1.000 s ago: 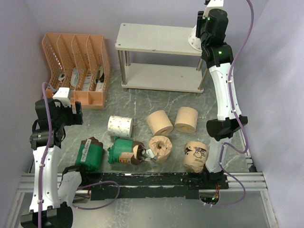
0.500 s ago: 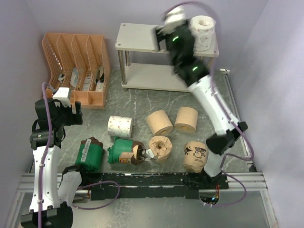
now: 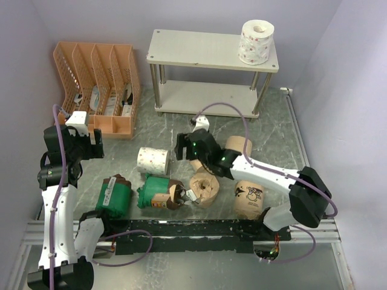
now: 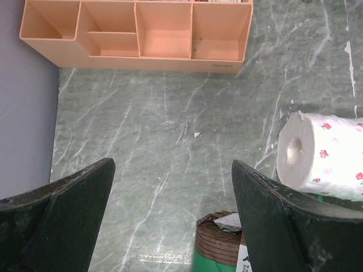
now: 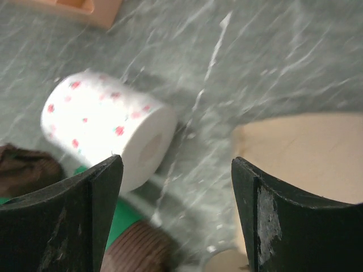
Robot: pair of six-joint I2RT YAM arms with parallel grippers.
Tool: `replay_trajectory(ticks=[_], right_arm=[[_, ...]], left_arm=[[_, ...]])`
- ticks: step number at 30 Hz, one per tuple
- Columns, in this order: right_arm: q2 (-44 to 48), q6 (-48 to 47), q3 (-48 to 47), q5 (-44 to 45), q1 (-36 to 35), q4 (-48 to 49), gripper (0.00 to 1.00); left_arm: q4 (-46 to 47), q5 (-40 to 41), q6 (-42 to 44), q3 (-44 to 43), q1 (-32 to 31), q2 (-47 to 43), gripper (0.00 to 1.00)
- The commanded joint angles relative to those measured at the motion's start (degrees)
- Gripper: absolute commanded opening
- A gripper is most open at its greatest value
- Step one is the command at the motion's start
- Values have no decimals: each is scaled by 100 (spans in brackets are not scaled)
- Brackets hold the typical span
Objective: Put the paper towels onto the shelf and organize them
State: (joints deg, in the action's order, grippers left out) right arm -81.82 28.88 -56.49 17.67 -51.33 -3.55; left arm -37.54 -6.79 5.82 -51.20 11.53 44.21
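Near the middle of the desk the right gripper is hovering with fingers spread and empty, between a white speckled roll lying on its side and a tan roll. The left gripper is hanging by the left edge, likewise spread and empty. An upright roll is standing on the shelf top toward the far right corner and the others are nearer the front edge, so straddling one roll across its round sides and closing gently is looking best.

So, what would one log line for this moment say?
shelf top board: one speckled roll upright | right gripper: open, empty, near second speckled roll | left gripper: open, empty
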Motion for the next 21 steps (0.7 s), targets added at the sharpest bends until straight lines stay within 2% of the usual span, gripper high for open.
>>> replay_trajectory(ticks=[1,6,9,14,21], right_arm=[[6,1756,339,-287,-316,1507,77],[-790,2330,-2,-1103,-325,2256,77],[-1120,2738,-63,-1225,-325,2231,77],[-1357,3009,-90,-1003,-336,1791,76],[-1180,2663,-546,-184,-560,867,76]], left_arm=[[82,22,66,-106,69,-38,95],[55,-11,85,-110,69,-44,95],[54,3,85,-111,72,-58,95],[54,-13,94,-110,59,-88,95],[61,-32,103,-103,30,-84,95]])
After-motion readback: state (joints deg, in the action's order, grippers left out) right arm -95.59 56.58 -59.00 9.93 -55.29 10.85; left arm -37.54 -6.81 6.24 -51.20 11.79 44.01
